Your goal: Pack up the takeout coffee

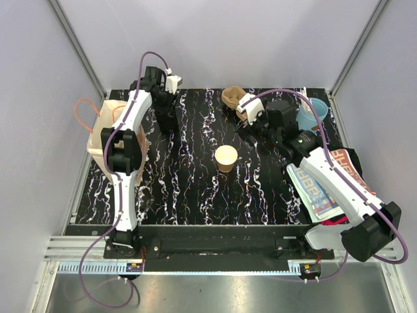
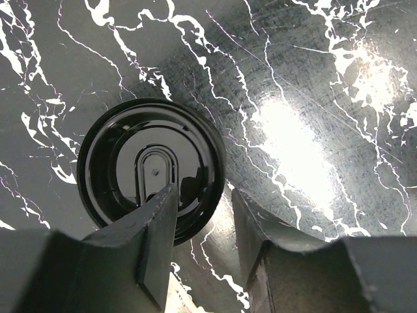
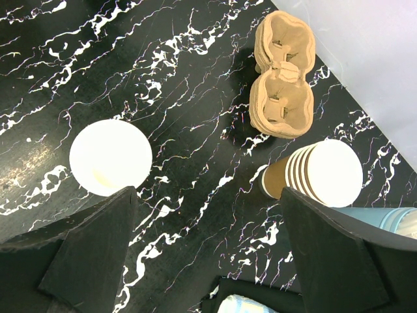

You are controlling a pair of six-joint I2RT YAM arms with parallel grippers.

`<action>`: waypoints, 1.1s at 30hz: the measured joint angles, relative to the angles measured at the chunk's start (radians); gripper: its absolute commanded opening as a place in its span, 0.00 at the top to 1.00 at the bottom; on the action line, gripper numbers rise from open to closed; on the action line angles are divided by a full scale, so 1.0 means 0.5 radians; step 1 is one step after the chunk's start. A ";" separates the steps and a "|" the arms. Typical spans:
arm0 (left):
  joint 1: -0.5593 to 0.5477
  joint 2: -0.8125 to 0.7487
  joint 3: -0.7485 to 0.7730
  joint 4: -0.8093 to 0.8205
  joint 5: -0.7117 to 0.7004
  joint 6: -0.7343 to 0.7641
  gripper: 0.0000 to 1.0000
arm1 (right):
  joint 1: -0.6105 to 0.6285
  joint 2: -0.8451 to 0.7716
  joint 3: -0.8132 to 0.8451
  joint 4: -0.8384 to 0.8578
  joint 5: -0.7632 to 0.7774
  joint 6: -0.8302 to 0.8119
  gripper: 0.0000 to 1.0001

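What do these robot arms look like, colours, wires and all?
The left arm and right arm are slim white shells with black joints. A thin purple cable loops along each. The left gripper and right gripper each have two chunky black fingers.

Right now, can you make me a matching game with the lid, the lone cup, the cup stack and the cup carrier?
Things:
1 lid
2 lone cup
3 cup stack
4 cup carrier

Descriptions:
A brown, with two pockets
B black, round, lying flat
C several nested together
D standing alone, top open

Pairs: 1-B, 2-D, 3-C, 4-A
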 measured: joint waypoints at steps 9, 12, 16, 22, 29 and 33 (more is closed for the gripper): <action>0.000 0.000 0.007 -0.008 0.000 0.000 0.57 | 0.000 0.003 0.000 0.001 0.000 0.000 0.05; 0.000 0.000 0.007 -0.010 0.000 0.000 0.57 | 0.000 0.004 0.000 0.000 0.000 0.000 0.05; 0.000 0.000 0.010 -0.012 0.000 0.001 0.61 | -0.001 0.004 0.000 0.000 0.000 0.001 0.05; 0.000 0.000 0.011 -0.012 0.000 0.000 0.63 | -0.002 0.007 0.000 0.000 0.000 0.000 0.05; 0.000 0.000 0.018 -0.013 -0.001 0.005 0.56 | -0.002 0.011 0.000 0.001 0.000 0.001 0.05; 0.000 0.000 0.018 -0.014 -0.002 0.007 0.56 | -0.002 0.011 0.000 0.001 0.000 0.000 0.05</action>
